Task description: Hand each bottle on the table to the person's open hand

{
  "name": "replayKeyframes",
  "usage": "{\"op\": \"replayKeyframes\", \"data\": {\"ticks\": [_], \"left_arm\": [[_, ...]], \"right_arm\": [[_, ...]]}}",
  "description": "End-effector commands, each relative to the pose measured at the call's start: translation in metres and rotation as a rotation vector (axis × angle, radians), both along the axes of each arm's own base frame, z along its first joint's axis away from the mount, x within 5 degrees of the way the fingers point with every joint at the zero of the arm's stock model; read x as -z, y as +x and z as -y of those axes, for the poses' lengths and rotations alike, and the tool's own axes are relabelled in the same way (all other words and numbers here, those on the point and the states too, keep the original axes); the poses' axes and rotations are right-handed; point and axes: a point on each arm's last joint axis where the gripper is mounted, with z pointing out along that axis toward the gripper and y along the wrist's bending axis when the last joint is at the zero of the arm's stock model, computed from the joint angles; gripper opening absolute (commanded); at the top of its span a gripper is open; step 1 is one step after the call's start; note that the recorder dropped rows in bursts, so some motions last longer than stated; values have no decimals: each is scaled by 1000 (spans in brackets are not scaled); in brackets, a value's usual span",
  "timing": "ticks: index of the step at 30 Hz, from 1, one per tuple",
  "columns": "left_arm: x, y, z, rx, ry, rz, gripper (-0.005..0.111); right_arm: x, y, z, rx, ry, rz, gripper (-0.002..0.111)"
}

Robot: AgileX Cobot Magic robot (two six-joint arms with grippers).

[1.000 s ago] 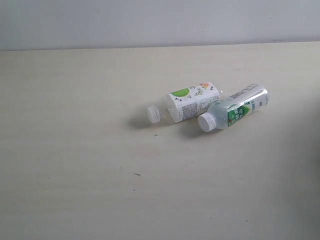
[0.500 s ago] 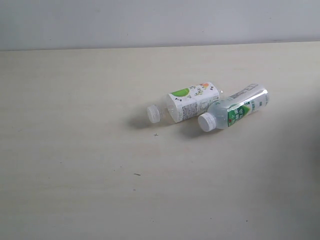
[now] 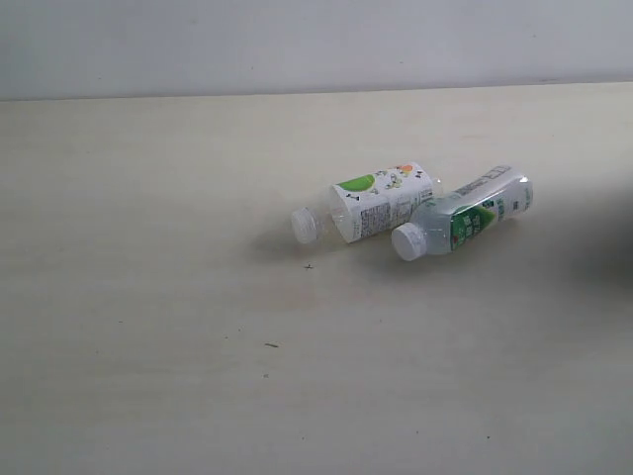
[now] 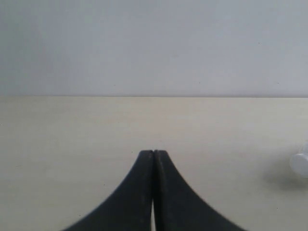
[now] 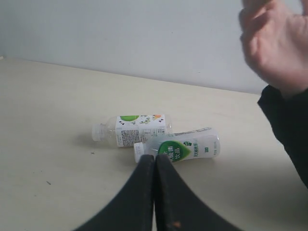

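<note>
While the black left gripper (image 4: pixel 153 153) and right gripper (image 5: pixel 154 157) sit pinched together empty, a white-labelled plastic bottle (image 5: pixel 135 129) lies against a clear green-labelled bottle (image 5: pixel 186 148) just beyond the right one.

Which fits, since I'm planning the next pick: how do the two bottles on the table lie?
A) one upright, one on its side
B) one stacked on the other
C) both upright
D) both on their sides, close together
D: the white-labelled bottle and the green-labelled bottle both lie on their sides on the table, next to each other.
</note>
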Motion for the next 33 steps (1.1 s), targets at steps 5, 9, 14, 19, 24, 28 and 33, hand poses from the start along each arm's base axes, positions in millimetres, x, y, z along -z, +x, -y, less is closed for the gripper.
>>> {"op": "replayKeyframes", "data": {"ticks": [5,9,14,19,24,28,33], "left_arm": [[1,0,0,0,5,5,0],[1,0,0,0,5,5,0],[1,0,0,0,5,5,0],[1,0,0,0,5,5,0],[1,0,0,0,5,5,0],[1,0,0,0,5,5,0],[1,0,0,0,5,5,0]], "right_arm": [[0,0,0,3,7,8,0],[0,0,0,3,7,8,0],[0,0,0,3,7,8,0],[0,0,0,3,7,8,0],[0,0,0,3,7,8,0],[-4,1,0,8,40,53,0],[-12,8,-11,-87,31,107,0]]}}
